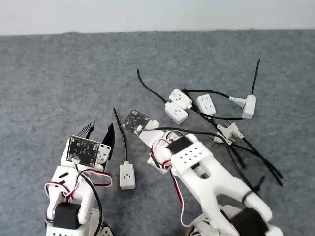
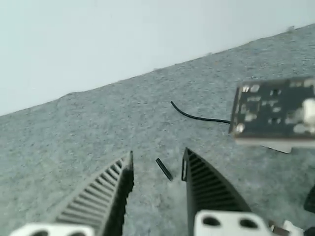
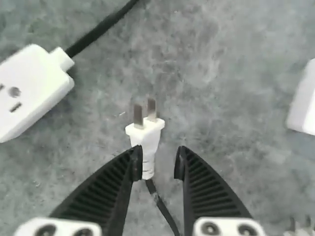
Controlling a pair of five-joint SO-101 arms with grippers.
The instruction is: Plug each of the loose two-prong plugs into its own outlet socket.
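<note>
Two pairs of jaws are open. The left jaws stand wide over the grey counter point(image 2: 74, 137) and hold nothing. The right jaws are part open above a white two-prong plug point(image 3: 144, 135) lying on the counter. One finger point(image 3: 115, 179) only overlaps its body in view, the other is just apart. An outlet socket point(image 3: 27, 91) lies near the plug.

The grey, felt-covered tabletop point(image 1: 59, 73) carries white outlet sockets point(image 1: 177, 112), two-prong plugs point(image 1: 249, 106) and tangled black cords point(image 3: 106, 22); one socket point(image 1: 127, 175) lies apart.
</note>
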